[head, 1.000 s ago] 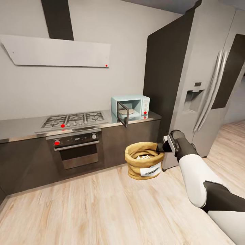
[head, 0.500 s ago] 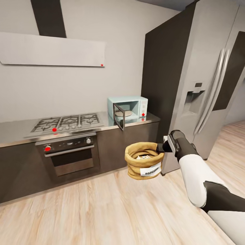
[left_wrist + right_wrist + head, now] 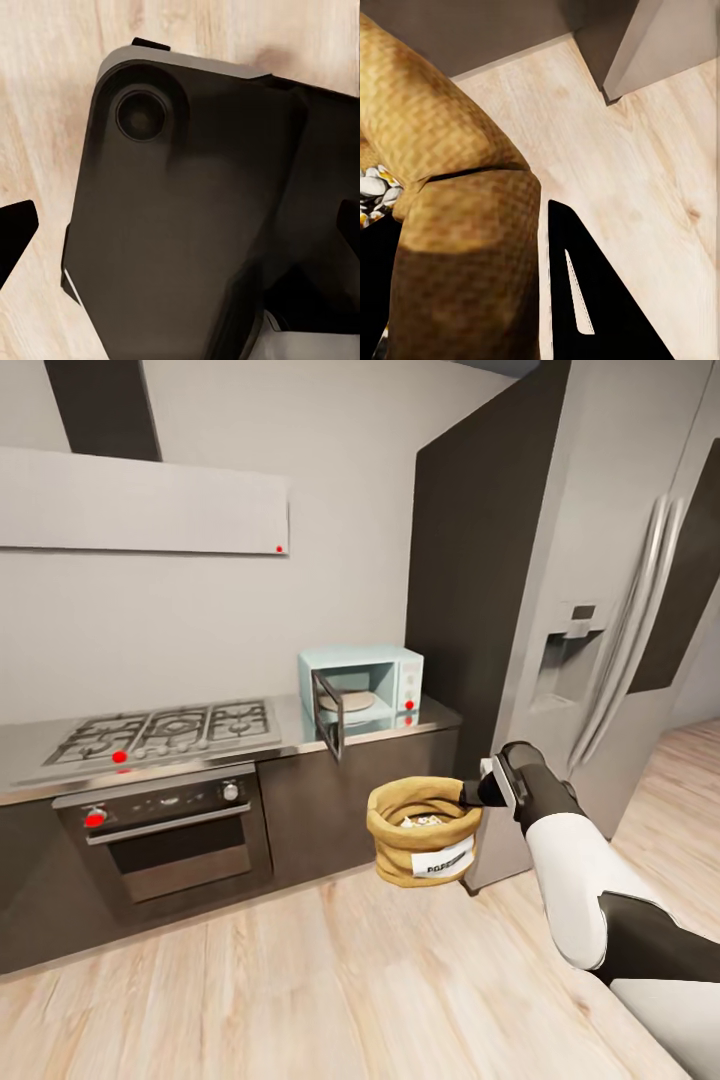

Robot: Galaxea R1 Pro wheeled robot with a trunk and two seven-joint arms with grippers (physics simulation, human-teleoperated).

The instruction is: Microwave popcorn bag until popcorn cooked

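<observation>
The tan popcorn bag [image 3: 415,850] with its white label hangs over the wooden floor, in front of the dark cabinets. My right gripper [image 3: 468,794] is shut on its rolled rim; in the right wrist view the woven rim [image 3: 465,247] sits between the black fingers [image 3: 585,300]. Pale popcorn [image 3: 421,822] lies inside the bag [image 3: 427,127], also seen as kernels [image 3: 373,187]. The pale-blue microwave [image 3: 385,661] stands on the grey countertop [image 3: 290,720] with its dark door [image 3: 328,717] swung open. My left gripper [image 3: 180,232] hangs open over the floor, against the robot's dark body.
A steel gas hob [image 3: 160,730] sits on the counter above a built-in oven [image 3: 165,840]. A tall steel fridge [image 3: 610,610] and a dark panel [image 3: 470,560] stand right of the microwave. A range hood [image 3: 140,500] hangs on the wall. Wooden floor [image 3: 300,980] lies ahead.
The whole view has shifted: counter, hob and microwave slid left and grew slightly, so the camera moved. The bag and right arm hold the same place in the picture.
</observation>
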